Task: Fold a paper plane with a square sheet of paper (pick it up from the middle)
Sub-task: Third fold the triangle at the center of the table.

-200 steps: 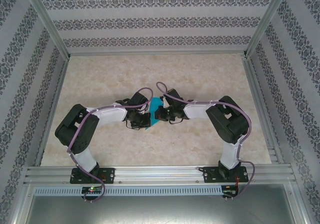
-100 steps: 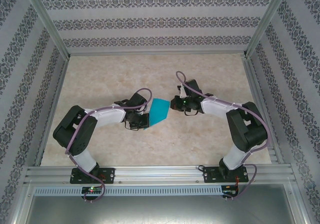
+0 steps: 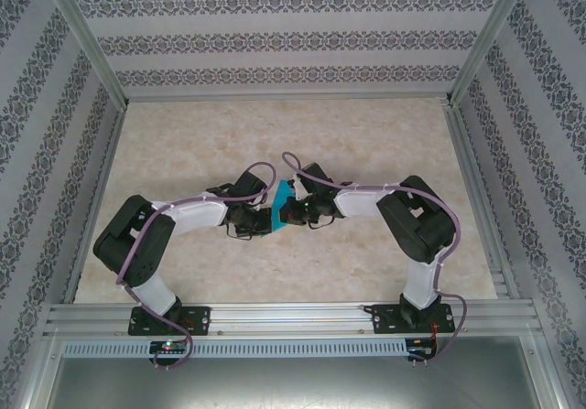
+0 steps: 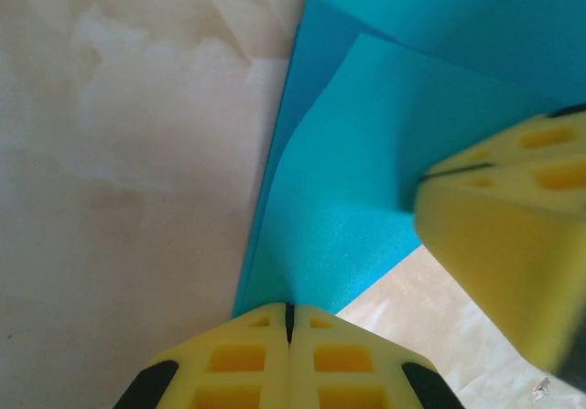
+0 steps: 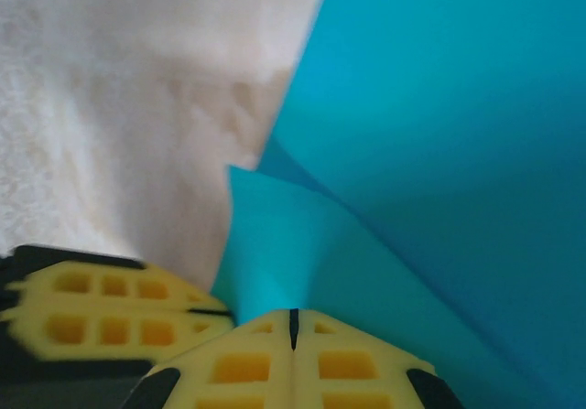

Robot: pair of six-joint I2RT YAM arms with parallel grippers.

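A thin, matte teal-blue sheet of paper (image 3: 283, 199), already folded into overlapping layers, is held just above the middle of the beige marbled worktop (image 3: 275, 134), between the tips of the two arms. The left arm (image 3: 197, 212) is reached in from the left and the right arm (image 3: 366, 199) from the right, so that the two wrists are brought almost together over the paper. In the left wrist view, the yellow padded left fingers (image 4: 261, 336) are seen pressed together, with a lower point of the sheet of paper pinched in the seam between them; from there the paper fans upward and to the right, its layers parted slightly along the left edge. The right fingers (image 5: 320, 336) are likewise pressed together on a folded edge of the same paper, which rises from the seam as a curved flap in front of a broader teal layer behind. The left fingers are seen in the right wrist view just beside the right fingers, low on the left; whether the two pairs touch cannot be told. The worktop is seen pale and blurred beyond the left edge of the paper in both wrist views.
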